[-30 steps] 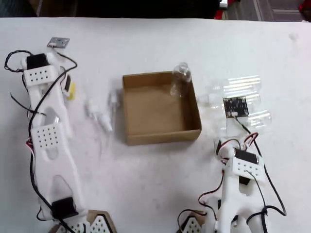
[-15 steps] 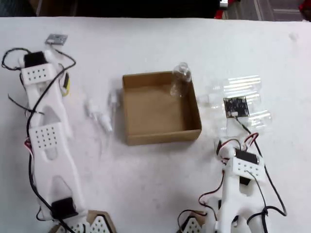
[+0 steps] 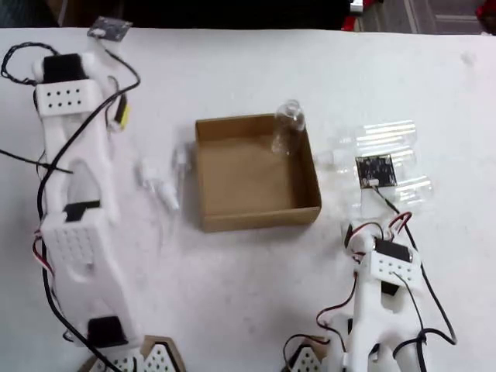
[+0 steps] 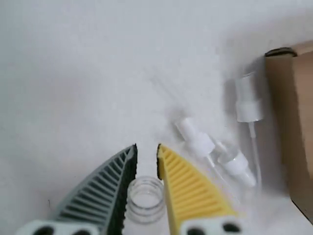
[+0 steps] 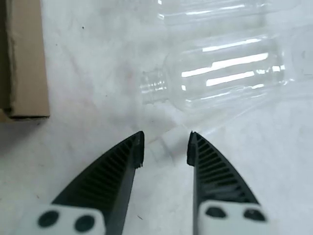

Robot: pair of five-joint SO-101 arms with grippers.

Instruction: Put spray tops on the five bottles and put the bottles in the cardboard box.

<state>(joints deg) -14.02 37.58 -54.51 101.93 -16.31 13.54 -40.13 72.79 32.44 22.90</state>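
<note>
Cardboard box point(image 3: 260, 218), brown, square and open-topped, sits mid-table on the white tabletop point(image 3: 232, 294). A standing bottle point(image 3: 288, 128) of clear plastic leans at the box's far right corner. Left gripper point(image 4: 146, 152), with ribbed fingers, one grey and one yellow, is pinched on the round open mouth of a gripped bottle point(image 4: 144, 198), also clear, held toward the table's far left, well apart from the box. Three white spray tops point(image 4: 195, 142) with thin dip tubes lie loose on the table between that gripper and the box, one just beside the box wall. Right gripper point(image 5: 165, 142), black ribbed fingers spread with a plain gap, hangs over the table right of the box. It is near the lying bottles point(image 5: 230, 73), clear and glossy, one threaded neck turned toward the box.
</note>
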